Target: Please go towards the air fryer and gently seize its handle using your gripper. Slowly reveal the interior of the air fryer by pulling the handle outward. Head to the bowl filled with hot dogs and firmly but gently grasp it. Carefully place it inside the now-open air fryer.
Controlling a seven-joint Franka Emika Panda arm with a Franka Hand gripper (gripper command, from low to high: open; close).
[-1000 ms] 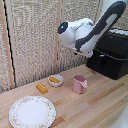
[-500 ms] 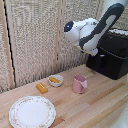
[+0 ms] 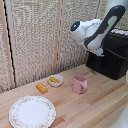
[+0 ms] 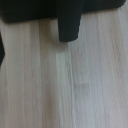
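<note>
A light wooden table [image 3: 95, 107] with lengthwise grain fills the foreground of the exterior view; the same pale planks are seen in the blurred wrist view. Nearest the camera, at the exterior view's left, a floral-rimmed plate [image 3: 32, 111] lies flat. Behind it a single orange-yellow piece [image 3: 42, 88] lies on the wood, just beside the bowl [image 3: 56, 80], which is small, round and white and holds hot dogs [image 3: 53, 79]. A pink mug [image 3: 79, 83] stands upright to the exterior view's right of the bowl, apart from it. Farther back, at the exterior view's right, the air fryer [image 3: 112, 57] is seen as a large black box with a glossy top. The white-and-black arm [image 3: 95, 32] is held above the table in front of it. A black handle [image 4: 70, 22] projects into the wrist view from a dark body. The gripper's fingers are open. Woven reed panels [image 3: 35, 37] form the backdrop. No writing can be read.
</note>
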